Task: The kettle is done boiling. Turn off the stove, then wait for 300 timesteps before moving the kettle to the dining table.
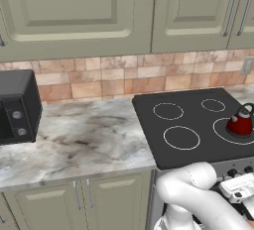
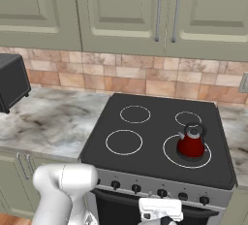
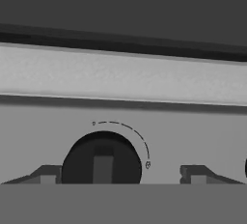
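Standing on the stove's (image 2: 160, 141) front right burner, at about 4 o'clock on the black glass, the red kettle (image 2: 192, 143) is seen upright. The tool (image 3: 118, 175) is held wide before the silver front panel, its fingertips (image 3: 47, 175) either side of a black knob (image 3: 102, 160), apart from it only on the right. The marbled bench (image 1: 74, 140) lies at 9 o'clock.

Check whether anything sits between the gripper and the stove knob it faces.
Nothing visible does. In the hand view the knob sits between the two fingertips, jaws open, right up against it on the left, apart from it only on the right. The gripper is at the stove front; the kettle stands on a burner, well clear.
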Robot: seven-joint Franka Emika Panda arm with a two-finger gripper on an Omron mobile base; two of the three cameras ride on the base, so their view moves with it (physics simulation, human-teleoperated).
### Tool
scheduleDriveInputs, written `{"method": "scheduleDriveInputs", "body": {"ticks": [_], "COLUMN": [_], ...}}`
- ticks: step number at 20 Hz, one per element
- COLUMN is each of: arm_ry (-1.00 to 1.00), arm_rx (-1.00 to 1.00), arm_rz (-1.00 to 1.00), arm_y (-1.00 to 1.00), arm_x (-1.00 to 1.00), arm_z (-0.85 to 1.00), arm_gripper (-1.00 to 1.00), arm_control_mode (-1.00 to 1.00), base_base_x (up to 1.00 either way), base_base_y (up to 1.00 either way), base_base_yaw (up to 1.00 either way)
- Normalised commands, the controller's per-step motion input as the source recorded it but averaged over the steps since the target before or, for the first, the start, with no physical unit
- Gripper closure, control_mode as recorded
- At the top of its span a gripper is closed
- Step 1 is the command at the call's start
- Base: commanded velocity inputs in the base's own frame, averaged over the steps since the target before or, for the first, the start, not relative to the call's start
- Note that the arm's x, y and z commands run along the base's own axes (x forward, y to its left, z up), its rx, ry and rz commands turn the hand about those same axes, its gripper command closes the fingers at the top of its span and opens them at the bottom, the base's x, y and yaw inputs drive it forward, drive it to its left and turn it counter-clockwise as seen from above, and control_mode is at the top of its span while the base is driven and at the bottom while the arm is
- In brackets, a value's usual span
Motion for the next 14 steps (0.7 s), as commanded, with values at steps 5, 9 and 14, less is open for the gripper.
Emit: {"method": "scheduleDriveInputs", "body": {"ticks": [5, 9, 14], "arm_ry": [-0.10, -0.07, -0.01], "arm_rx": [0.06, 0.05, 0.06], "arm_rz": [0.00, -0.02, -0.07], "arm_y": [-0.01, -0.05, -0.19], "arm_x": [-0.55, -0.51, -0.40], "arm_z": [0.00, 0.00, 0.00], "arm_gripper": [-1.00, -1.00, -1.00], "arm_control_mode": [-1.00, -1.00, -1.00], "base_base_x": [0.00, 0.00, 0.00], "base_base_y": [0.00, 0.00, 0.00], "base_base_yaw": [0.00, 0.00, 0.00]}}
